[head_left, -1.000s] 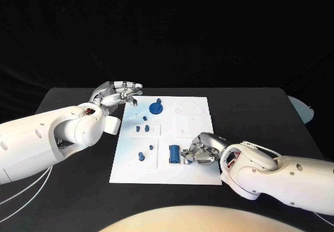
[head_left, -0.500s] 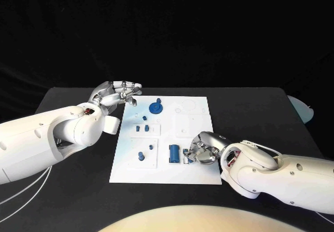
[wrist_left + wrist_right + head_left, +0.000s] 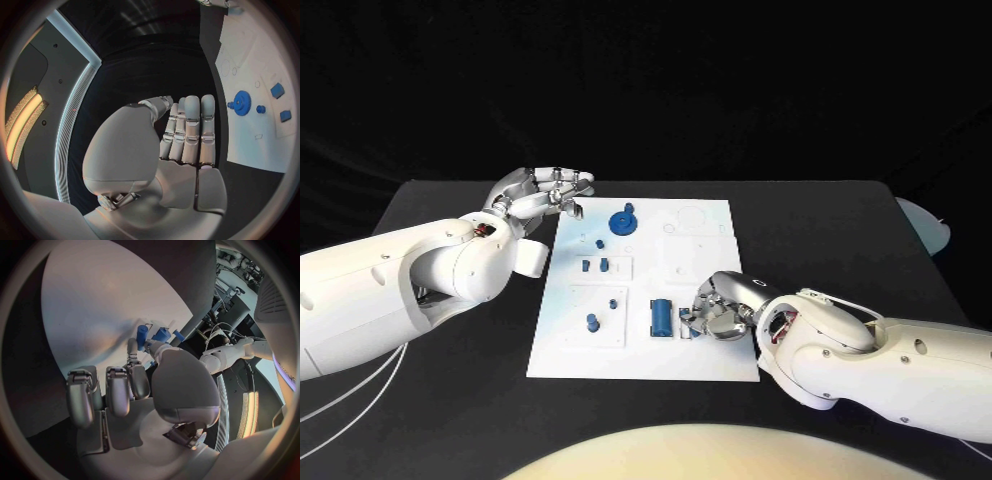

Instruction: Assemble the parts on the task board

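The right hand (image 3: 718,312) rests on the near right of the board (image 3: 704,365), fingers curled beside the blue cylinder (image 3: 659,316), seemingly to set a small blue part in place, though I cannot tell if it grips, while the left hand (image 3: 542,193) waits empty, fingers apart, at the far-left corner.

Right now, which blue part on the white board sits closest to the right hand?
The small blue part, just at the fingertips of the right hand on the white task board. The blue gear sits at the far end.
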